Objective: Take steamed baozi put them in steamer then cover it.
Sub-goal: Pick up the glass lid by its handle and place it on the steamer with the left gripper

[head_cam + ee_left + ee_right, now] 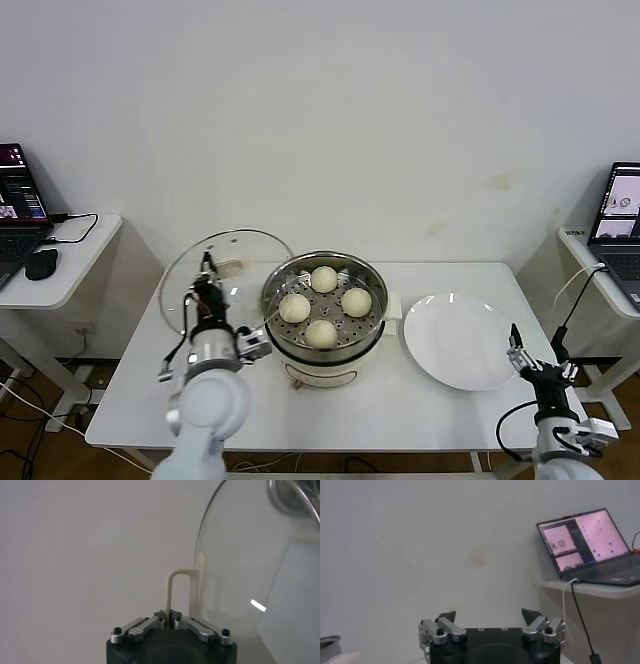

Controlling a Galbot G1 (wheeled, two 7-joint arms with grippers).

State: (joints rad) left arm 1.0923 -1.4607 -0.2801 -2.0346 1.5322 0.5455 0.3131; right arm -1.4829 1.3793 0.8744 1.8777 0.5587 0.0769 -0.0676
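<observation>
The left end effector is pressed together on the cream-white bar handle of the cover, pinching one leg of the handle between its fingertips, as the left wrist view shows. The cover, a clear glass lid with a metal rim, is held tilted up on edge at about 9 o'clock from the steamer, its rim near the steamer's wall; whether the two touch cannot be told.

The steamer stands uncovered near the middle of the table. Four steamed baozi sit on its perforated tray, at 12, 3, 6 and 9 o'clock around the tray's centre.

A flat white plate lies at 3 o'clock from the steamer, just beside it.

The right end effector waits at the table's edge, at about 4 o'clock from the plate, its fingers spread wide and holding nothing
</observation>
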